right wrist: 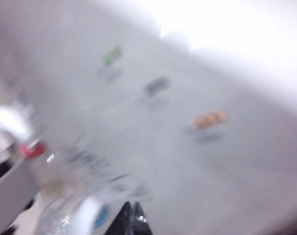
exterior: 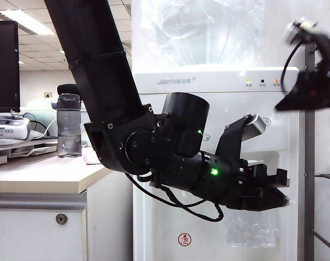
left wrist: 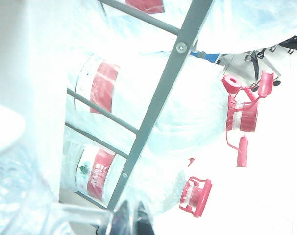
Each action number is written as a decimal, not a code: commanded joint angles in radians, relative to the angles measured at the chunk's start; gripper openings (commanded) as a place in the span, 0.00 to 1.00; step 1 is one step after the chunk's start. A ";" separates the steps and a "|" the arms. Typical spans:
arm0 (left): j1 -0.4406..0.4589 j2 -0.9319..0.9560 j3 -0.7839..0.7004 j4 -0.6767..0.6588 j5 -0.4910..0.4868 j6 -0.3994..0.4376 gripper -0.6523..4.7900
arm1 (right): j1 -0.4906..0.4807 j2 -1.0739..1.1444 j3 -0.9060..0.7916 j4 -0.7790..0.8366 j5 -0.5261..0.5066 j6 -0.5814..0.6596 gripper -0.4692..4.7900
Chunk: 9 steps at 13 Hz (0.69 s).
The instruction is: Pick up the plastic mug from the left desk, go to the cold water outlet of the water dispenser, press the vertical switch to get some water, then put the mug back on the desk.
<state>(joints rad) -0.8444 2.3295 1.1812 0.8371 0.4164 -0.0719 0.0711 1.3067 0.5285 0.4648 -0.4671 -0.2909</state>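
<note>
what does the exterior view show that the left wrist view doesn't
Only the exterior view shows the left desk, a grey bottle, and the right gripper, raised at upper right. Only the left wrist view shows stored water jugs with red caps behind a grey rack. Both show the left gripper, fingers shut on the plastic mug.

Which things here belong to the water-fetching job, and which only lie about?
Job: clear faceted plastic mug in the shut left gripper, inside the dispenser's recess; tall white water dispenser; beige-topped left desk; shut right gripper, raised by the dispenser's top.
Lying about: smoky-grey bottle with black cap on the desk; red-capped water jugs on a grey metal rack.
</note>
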 commanded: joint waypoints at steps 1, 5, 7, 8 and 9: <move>-0.003 -0.010 0.006 0.058 0.016 0.011 0.11 | -0.023 -0.042 0.002 0.061 0.006 0.046 0.08; -0.010 -0.010 -0.002 0.059 0.026 0.011 0.11 | -0.032 -0.062 0.002 0.119 0.021 0.090 0.08; -0.010 -0.010 -0.020 0.060 0.037 0.011 0.11 | -0.032 -0.064 0.003 0.124 0.021 0.100 0.08; -0.010 -0.010 -0.033 0.064 0.037 0.011 0.11 | -0.032 -0.064 0.003 0.124 0.021 0.106 0.08; -0.010 -0.010 -0.043 0.064 0.037 0.009 0.11 | -0.032 -0.064 0.003 0.124 0.021 0.106 0.08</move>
<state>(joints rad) -0.8505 2.3291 1.1404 0.8417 0.4442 -0.0723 0.0399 1.2491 0.5289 0.5701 -0.4465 -0.1947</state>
